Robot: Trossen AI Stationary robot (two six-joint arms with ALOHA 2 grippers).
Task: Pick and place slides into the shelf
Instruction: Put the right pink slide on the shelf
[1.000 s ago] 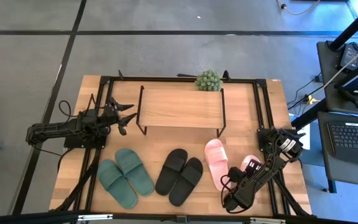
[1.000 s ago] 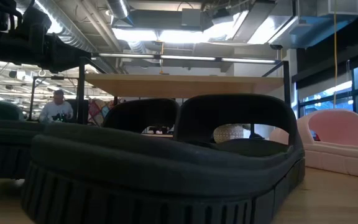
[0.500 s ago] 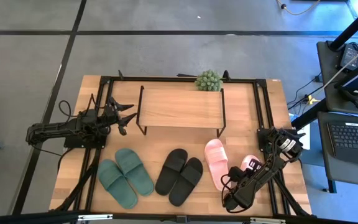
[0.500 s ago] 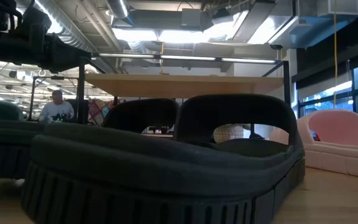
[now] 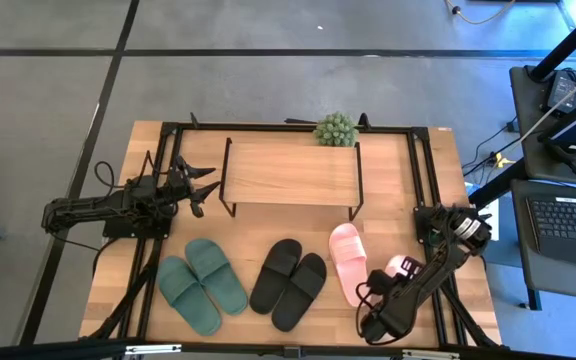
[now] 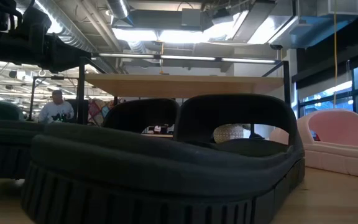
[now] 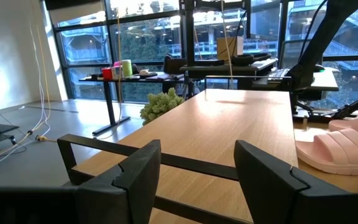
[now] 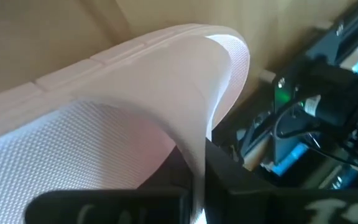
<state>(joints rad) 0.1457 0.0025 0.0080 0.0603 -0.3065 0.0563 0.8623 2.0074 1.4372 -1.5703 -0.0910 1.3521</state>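
Wood top, high view: shelf stands at the table's far-centre, top board bare, nothing under it that shows; small green plant just behind its far right corner.
Slides, high view: green pair front-left, black pair front-centre, one pink slide flat just right of the black pair — all on the table, none on the shelf.
Second pink slide, high view: mostly hidden under the right arm, only its far tip shows.
Right gripper, high view: low at the front-right of the table, over that second pink slide.
Left gripper, high view: waits near the shelf's left end, fingers apart, nothing between them.
Low view: black slide fills the front; shelf board behind and above it; pink slide at the right edge; a person seated far back in the room.
Left wrist view: fingers stand well apart and empty; shelf board ahead, plant past its corner, pink slide off to the side.
Right wrist view: pink strap fills the pic; jaws clamped on the strap's edge, dark finger against it — grip on the pink slide.
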